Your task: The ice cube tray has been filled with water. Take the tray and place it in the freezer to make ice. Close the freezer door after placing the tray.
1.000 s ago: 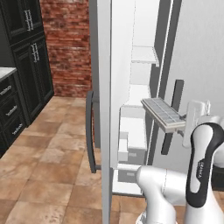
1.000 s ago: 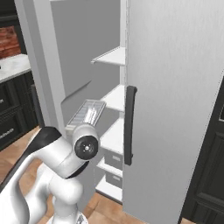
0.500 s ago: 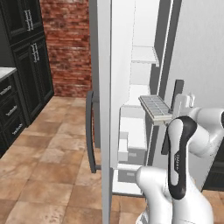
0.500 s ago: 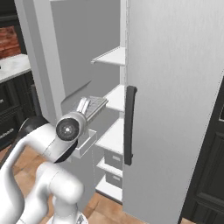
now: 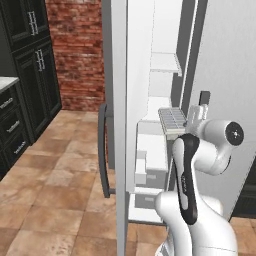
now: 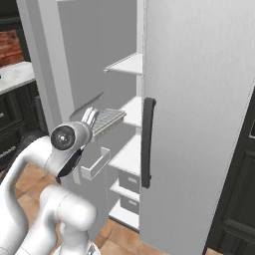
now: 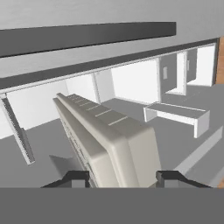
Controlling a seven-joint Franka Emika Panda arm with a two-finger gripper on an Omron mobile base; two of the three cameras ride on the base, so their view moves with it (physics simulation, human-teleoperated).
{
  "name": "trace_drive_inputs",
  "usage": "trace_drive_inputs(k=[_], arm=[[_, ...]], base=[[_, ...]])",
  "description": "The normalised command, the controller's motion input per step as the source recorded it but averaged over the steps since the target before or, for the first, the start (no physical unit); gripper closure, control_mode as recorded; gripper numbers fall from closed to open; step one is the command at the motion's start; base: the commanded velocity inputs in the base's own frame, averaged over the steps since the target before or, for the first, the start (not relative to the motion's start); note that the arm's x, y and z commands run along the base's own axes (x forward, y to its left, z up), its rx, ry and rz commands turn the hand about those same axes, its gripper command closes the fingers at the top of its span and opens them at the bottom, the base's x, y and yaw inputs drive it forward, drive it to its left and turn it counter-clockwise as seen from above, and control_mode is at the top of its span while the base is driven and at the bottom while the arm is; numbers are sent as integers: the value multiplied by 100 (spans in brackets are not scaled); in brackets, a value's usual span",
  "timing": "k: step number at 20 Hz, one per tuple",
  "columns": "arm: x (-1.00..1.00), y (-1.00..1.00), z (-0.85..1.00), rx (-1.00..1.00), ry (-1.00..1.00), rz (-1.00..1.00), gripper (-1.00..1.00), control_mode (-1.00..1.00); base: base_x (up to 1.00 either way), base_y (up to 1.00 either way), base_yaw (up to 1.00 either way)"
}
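While the white arm reaches forward with elbow bent, two-finger gripper (image 7: pixel 118 177) clamped on flat pale grey ice cube tray (image 5: pixel 173 119), tray at open white-shelved freezer (image 6: pixel 130 112) mouth, silver-grey freezer door (image 5: pixel 118 100) ajar, brown tiled floor (image 5: pixel 55 185), red brick wall (image 5: pixel 77 50).

Kitchen surroundings beside the open fridge

A red brick wall (image 5: pixel 77 50) stands at the back, and tall black cabinets with small silver handles (image 5: pixel 27 65) are to its left, above a floor of brown stone tiles (image 5: pixel 55 190). A pale countertop edge (image 6: pixel 15 77) lies over dark lower drawers (image 5: pixel 10 135). The wide plain silver fridge door (image 6: pixel 199 124) carries a dark vertical bar handle (image 6: pixel 147 142), and a black cabinet (image 6: pixel 239 199) is just beside it.
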Motion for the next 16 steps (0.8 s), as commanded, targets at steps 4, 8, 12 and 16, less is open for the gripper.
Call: trace_drive_inputs(k=[4, 8, 12, 16], arm=[[29, 0, -19, -1, 0, 0, 100, -100], [36, 0, -19, 0, 0, 0, 100, -100], [41, 0, -17, 0, 0, 0, 100, -100], [40, 0, -11, 0, 0, 0, 100, -100]], base=[[0, 0, 0], [0, 0, 0], [0, 0, 0], [0, 0, 0]])
